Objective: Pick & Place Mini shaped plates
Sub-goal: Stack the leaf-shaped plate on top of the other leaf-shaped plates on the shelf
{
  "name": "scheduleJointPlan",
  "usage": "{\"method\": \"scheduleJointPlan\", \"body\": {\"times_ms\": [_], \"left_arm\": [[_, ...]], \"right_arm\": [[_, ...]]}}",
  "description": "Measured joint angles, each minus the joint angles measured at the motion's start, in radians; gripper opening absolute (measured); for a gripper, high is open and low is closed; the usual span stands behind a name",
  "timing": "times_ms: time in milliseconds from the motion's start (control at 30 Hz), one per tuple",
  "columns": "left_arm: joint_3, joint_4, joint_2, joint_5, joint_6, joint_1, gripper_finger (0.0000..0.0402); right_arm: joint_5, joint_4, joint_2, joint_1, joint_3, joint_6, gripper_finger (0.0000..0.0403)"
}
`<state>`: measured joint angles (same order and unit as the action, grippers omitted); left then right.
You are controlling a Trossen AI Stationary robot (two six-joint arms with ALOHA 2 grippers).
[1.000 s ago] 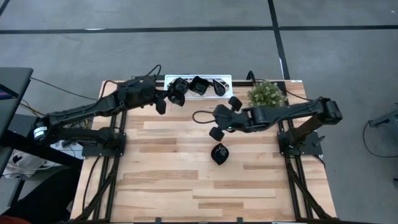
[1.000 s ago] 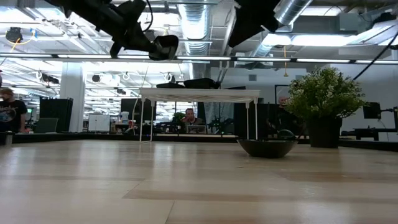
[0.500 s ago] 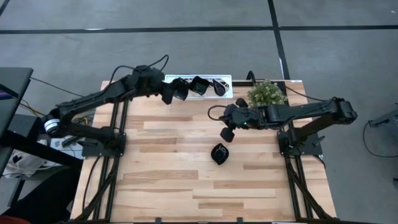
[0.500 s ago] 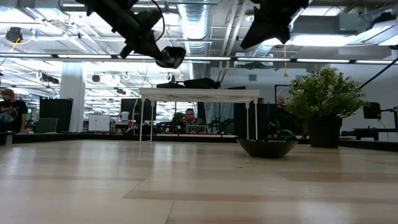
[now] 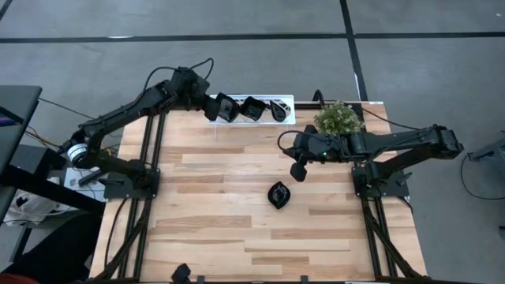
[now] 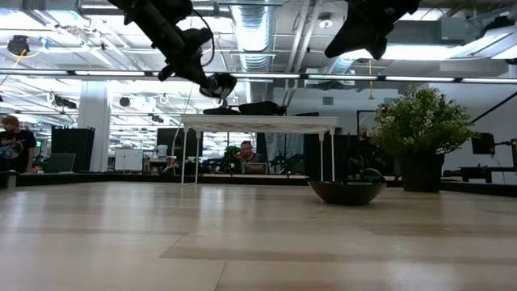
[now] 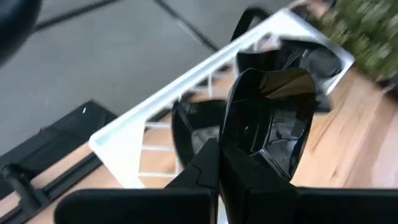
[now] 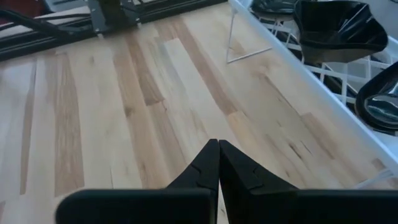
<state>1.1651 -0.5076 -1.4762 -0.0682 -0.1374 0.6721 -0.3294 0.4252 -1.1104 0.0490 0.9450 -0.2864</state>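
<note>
One plate [image 5: 277, 194] lies mid-counter [image 5: 205, 221]; left gripper [image 5: 215, 108], jaws clamped on another plate [image 7: 270, 121], hovers over the upper-centre tray [image 5: 293, 100]; right gripper [image 5: 298, 170] is closed, empty.

Wooden plank counter [image 5: 221, 221] on a grey floor [image 5: 237, 55]. White lattice tray [image 5: 290, 100] at the counter's far edge; small potted plant [image 5: 338, 118] just beside it, at the far right corner. Low view: open workroom behind, ceiling ducts [image 6: 250, 24], a person [image 6: 11, 141] at far left.
</note>
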Motion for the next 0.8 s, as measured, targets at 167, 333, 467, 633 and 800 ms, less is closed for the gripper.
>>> {"method": "scheduleJointPlan", "body": {"times_ms": [167,333,467,633,800], "left_arm": [[0.057,-0.024,-0.056,-0.036,0.025,0.035,0.0002],[0.107,-0.059,-0.106,-0.062,0.025,0.051,0.0002],[0.130,-0.086,-0.129,-0.065,0.025,0.051,0.0002],[0.130,-0.101,-0.151,-0.068,-0.005,0.053,0.0002],[0.130,-0.105,-0.152,-0.069,-0.030,0.060,0.0002]], "right_arm": [[0.000,0.007,-0.002,0.001,-0.002,0.008,0.0000],[0.000,0.011,0.010,0.000,-0.002,0.031,0.0000],[0.001,0.008,0.056,-0.007,-0.002,0.065,0.0000],[0.038,-0.001,0.136,-0.043,-0.021,0.119,0.0000],[0.078,-0.030,0.238,-0.085,-0.116,0.107,0.0000]]}}
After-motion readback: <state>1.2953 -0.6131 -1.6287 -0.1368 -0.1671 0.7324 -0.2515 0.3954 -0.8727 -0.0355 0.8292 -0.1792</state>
